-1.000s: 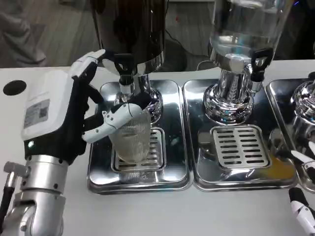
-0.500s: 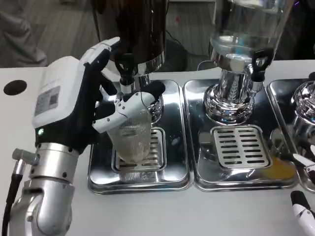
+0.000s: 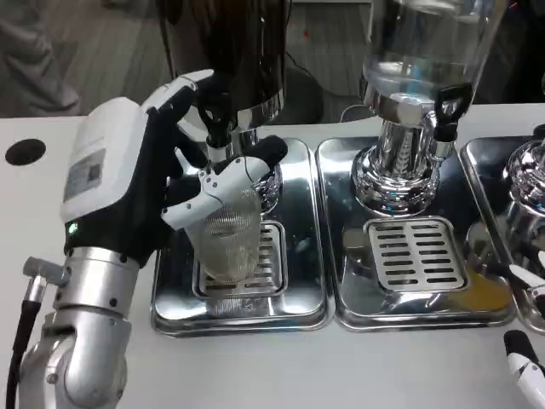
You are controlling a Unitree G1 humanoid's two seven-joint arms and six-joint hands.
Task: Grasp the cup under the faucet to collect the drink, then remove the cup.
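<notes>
Surface: white table (image 3: 255, 366) carrying steel drip trays side by side; we note the left tray (image 3: 170, 315) and a second tray (image 3: 358, 319) to its right, each with a slotted grate.
Dispensers: dark dispenser (image 3: 230, 51) stands at the far end of the left tray; clear dispenser (image 3: 426, 43) on the right one.
Cup: ribbed clear cup (image 3: 230, 243) stands upright on the left tray's grate, directly below the faucet (image 3: 217, 128) of the dark dispenser. Long axis vertical, mouth up toward the spout.
Left robot hand (image 3: 162, 187): raised at the dark dispenser's faucet handle, above the cup, thumb across the near face, hold of the other fingers hidden. We cannot tell whether it is gripping the cup or working the faucet handle.
Right robot hand (image 3: 526, 358): only fingertips at the near right edge, well apart from the cup; it is open and empty.
Key relation: cup stands below the left hand's fingers, contact with the hand not readable; left arm is by far the nearer.
Fill level: not readable through the ribbing.
Next move, our judgement: hold steady, then bring the cup toward the near side, kept upright.
</notes>
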